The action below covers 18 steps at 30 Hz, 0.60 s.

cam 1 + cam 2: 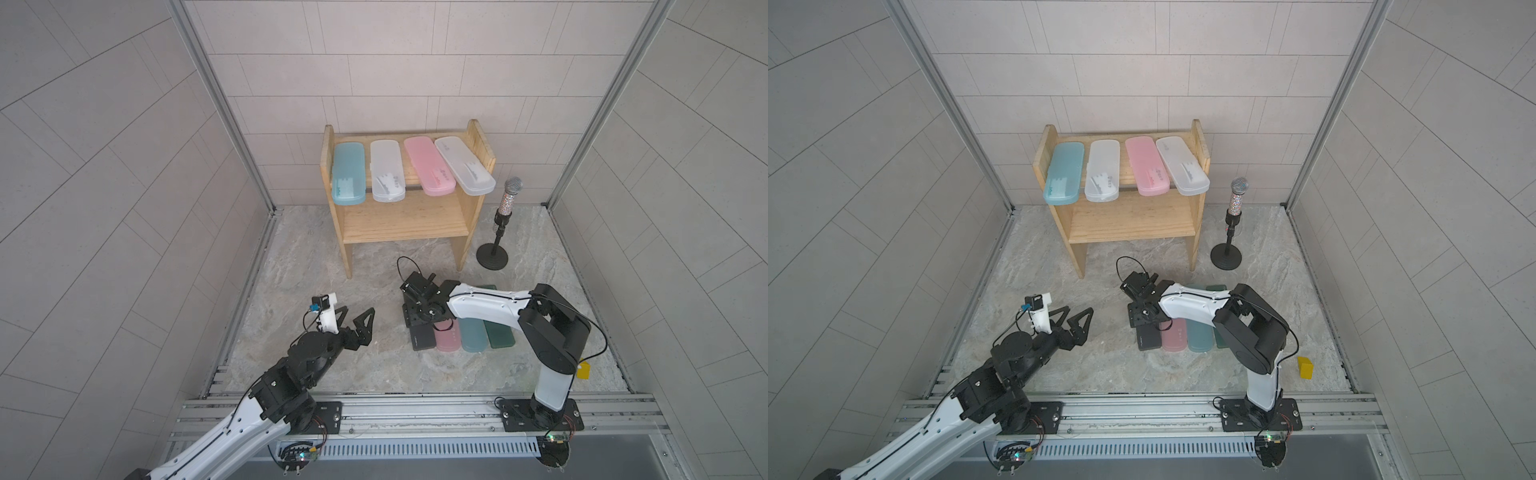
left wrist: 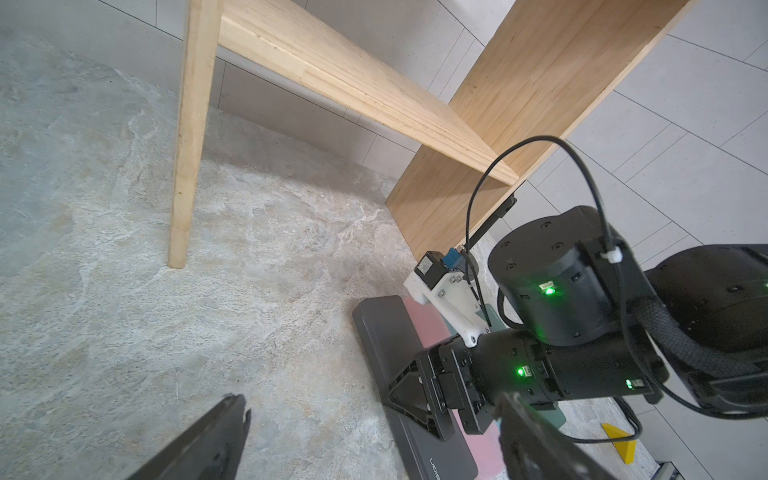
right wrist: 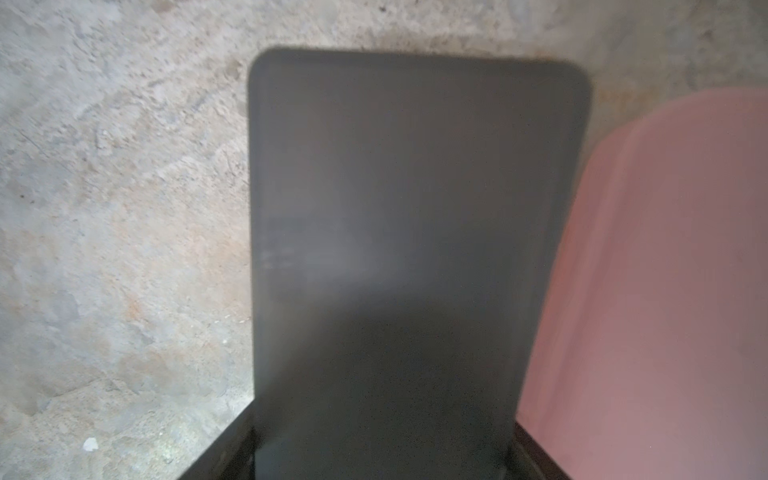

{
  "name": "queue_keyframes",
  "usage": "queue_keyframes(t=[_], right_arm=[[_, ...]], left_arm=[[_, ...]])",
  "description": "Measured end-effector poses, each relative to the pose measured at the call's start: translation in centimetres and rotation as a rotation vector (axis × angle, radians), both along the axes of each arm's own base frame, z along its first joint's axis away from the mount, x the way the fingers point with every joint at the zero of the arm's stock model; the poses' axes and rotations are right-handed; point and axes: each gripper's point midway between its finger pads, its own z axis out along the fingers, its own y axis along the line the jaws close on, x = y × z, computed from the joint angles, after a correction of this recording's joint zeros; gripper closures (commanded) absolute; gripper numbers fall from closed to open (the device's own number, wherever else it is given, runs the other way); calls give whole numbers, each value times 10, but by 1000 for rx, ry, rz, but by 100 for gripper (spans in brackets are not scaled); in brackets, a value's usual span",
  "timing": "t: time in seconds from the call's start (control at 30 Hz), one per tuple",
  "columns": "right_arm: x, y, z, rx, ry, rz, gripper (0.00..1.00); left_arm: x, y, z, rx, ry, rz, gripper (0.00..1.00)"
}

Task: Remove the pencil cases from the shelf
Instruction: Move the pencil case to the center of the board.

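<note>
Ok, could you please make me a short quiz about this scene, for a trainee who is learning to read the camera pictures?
1. True or false: something lies on the lower tier of the shelf.
2. How many pencil cases lie on the top tier? A) two B) four C) six
3. Fill in: the right gripper is closed on the ___ case, which lies off the shelf beside a pink case.

Key:
1. False: the lower tier is bare.
2. B.
3. Black: it is the black case.
</note>
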Motion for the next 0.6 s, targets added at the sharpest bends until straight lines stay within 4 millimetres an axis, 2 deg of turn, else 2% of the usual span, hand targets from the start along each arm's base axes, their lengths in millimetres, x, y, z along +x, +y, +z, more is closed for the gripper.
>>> queue_keyframes(t=[0.6], right_arm=[[1,-33,-6,-5,4,-53,29]], left_arm=[[1,-3,-5,10,19,-7,0]])
